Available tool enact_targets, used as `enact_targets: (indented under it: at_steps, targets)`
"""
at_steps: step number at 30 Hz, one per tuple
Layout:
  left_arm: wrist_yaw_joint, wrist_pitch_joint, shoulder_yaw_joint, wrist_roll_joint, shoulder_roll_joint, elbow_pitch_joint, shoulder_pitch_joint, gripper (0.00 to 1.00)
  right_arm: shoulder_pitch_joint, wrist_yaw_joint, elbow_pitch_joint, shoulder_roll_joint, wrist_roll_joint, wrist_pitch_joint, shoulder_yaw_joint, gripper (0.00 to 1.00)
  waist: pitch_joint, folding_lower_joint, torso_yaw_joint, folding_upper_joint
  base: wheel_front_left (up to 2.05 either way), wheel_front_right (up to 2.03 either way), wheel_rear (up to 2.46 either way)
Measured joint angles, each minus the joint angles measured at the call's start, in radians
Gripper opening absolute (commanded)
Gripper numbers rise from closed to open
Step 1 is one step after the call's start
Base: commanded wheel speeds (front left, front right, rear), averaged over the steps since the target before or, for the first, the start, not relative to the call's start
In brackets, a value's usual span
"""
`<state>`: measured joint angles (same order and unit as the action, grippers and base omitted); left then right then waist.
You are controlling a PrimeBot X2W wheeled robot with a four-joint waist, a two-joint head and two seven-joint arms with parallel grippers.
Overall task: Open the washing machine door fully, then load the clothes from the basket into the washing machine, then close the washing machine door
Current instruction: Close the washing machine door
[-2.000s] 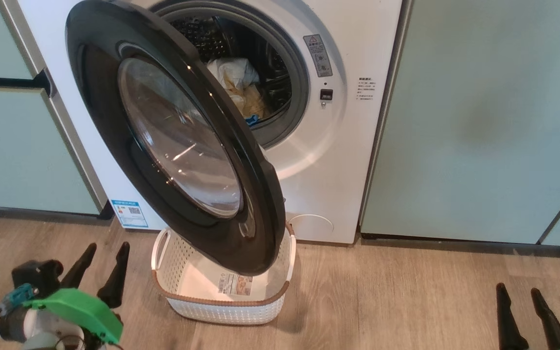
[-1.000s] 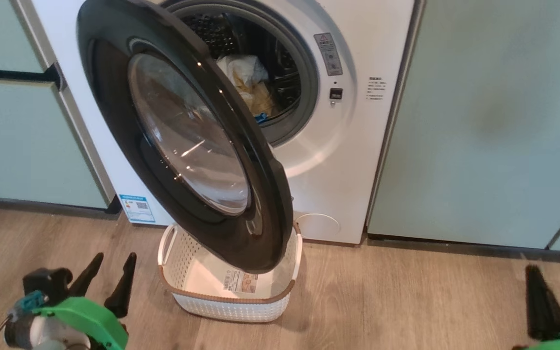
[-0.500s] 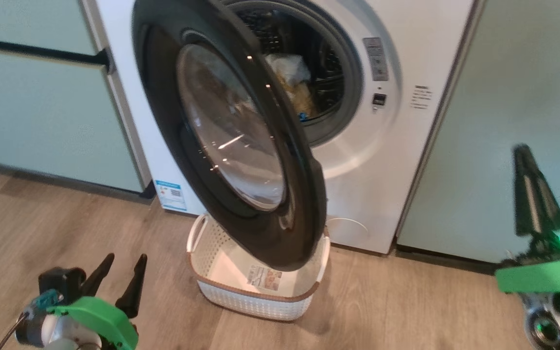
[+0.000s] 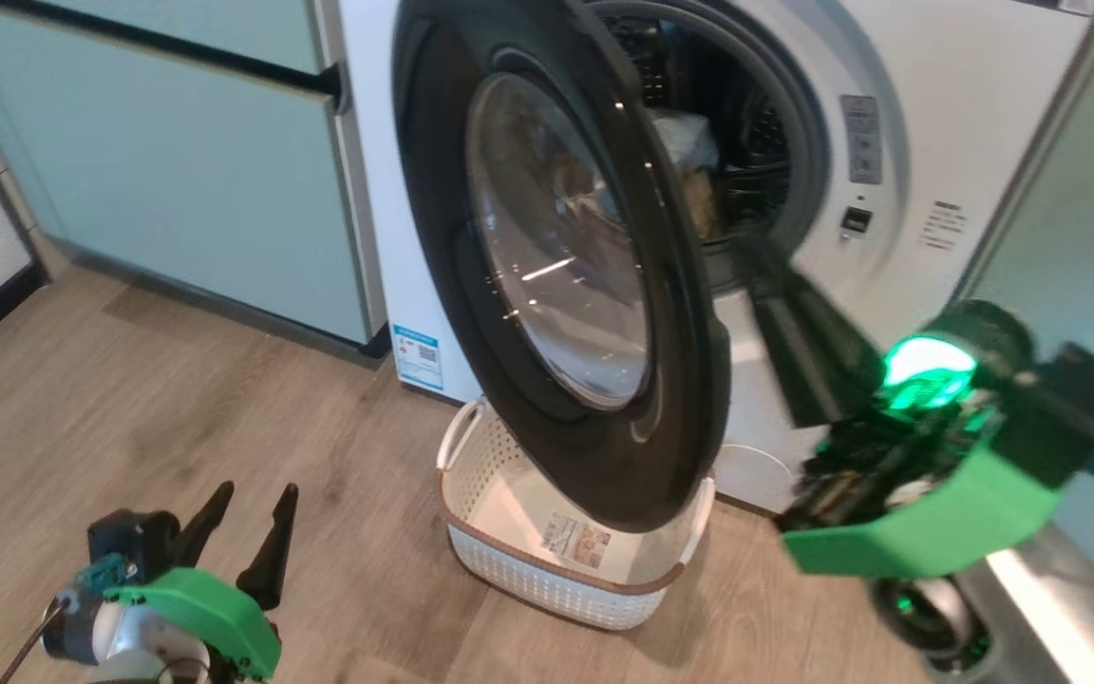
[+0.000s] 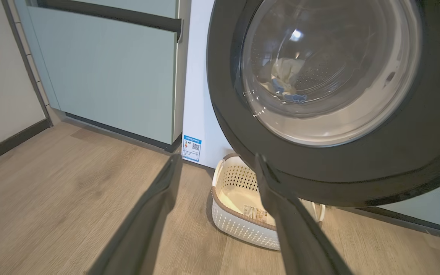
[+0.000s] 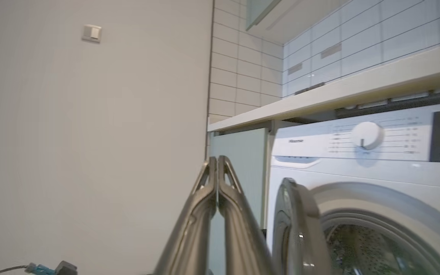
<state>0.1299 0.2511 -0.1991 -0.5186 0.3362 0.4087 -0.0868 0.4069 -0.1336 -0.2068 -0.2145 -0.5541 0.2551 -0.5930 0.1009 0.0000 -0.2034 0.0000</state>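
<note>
My left jaws hanging spread wide, gripping nothing, my right jaws pressing together, empty, washing machine door (image 4: 556,256) standing partway out over the basket (image 4: 547,581), clothes (image 4: 685,142) lying inside the washing machine (image 4: 946,104).

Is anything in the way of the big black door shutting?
Maybe the right gripper: in the head view its shut fingers show in the gap between the washing machine door and the drum mouth, though depth is unclear. The clothes lie inside; the basket sits on the floor, below the door.
</note>
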Motion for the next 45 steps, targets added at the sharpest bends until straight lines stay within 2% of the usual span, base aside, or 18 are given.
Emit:
enact_targets:
  at_steps: [7,13,20,28,34,45]
  targets:
    - [0.000,0.000,-0.018,0.008,-0.007,0.005,-0.001,1.00,0.033,0.000,0.107,0.082,-0.042,-0.015,-0.138,0.00,0.001,0.0000,-0.049,0.0000,0.00,0.00,0.00]
    - [0.000,0.000,-0.029,0.008,-0.009,0.014,-0.003,1.00,0.024,0.000,0.291,0.128,-0.038,-0.019,-0.215,0.00,-0.004,0.0000,-0.074,0.0000,0.00,0.00,0.00]
    - [0.000,0.000,-0.035,0.008,-0.019,0.016,-0.024,1.00,-0.027,0.000,0.531,0.145,-0.039,-0.017,-0.267,0.00,-0.014,0.0000,-0.092,0.0000,0.00,0.00,0.00]
    - [0.000,0.000,-0.054,0.008,-0.029,0.020,-0.027,1.00,-0.030,0.000,0.651,0.152,-0.107,-0.007,-0.346,0.00,-0.031,0.0000,-0.100,0.0000,0.00,0.00,0.00]
    - [0.000,0.000,-0.058,0.015,-0.037,0.021,-0.042,1.00,-0.017,0.000,0.659,0.152,-0.114,-0.007,-0.336,0.00,-0.049,0.0000,-0.101,0.0000,0.00,0.00,0.00]
    - [0.000,0.000,-0.066,0.016,-0.045,0.025,-0.045,1.00,-0.004,0.000,0.681,0.152,-0.137,-0.007,-0.225,0.00,-0.061,0.0000,-0.090,0.0000,0.00,0.00,0.00]
